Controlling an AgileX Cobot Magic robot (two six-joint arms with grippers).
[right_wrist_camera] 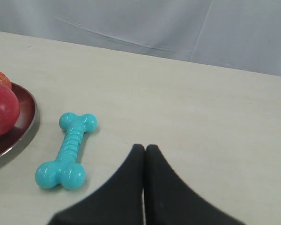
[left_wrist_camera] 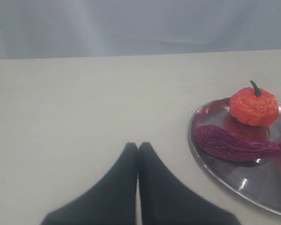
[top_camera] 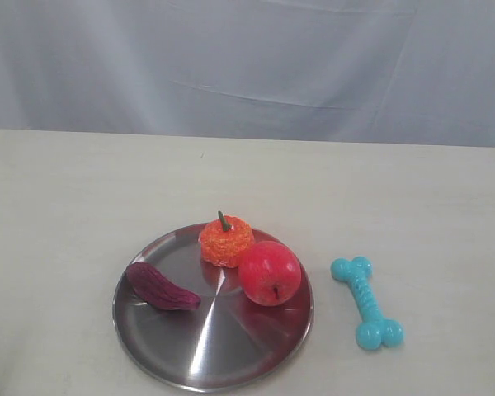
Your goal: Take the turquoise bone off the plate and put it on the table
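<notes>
The turquoise bone [top_camera: 367,302] lies flat on the beige table [top_camera: 82,206], a short way right of the silver plate [top_camera: 206,355] and not touching it. The right wrist view shows the bone [right_wrist_camera: 67,151] beside the plate's rim [right_wrist_camera: 25,133]. My right gripper [right_wrist_camera: 144,148] is shut and empty, its tips off to the side of the bone. My left gripper [left_wrist_camera: 138,146] is shut and empty over bare table, apart from the plate [left_wrist_camera: 225,180]. Neither gripper shows in the exterior view.
On the plate rest a red apple [top_camera: 270,273], an orange knobbly pumpkin-like toy [top_camera: 225,240] and a dark purple wrinkled piece [top_camera: 160,287]. A pale cloth backdrop [top_camera: 247,58] hangs behind the table's far edge.
</notes>
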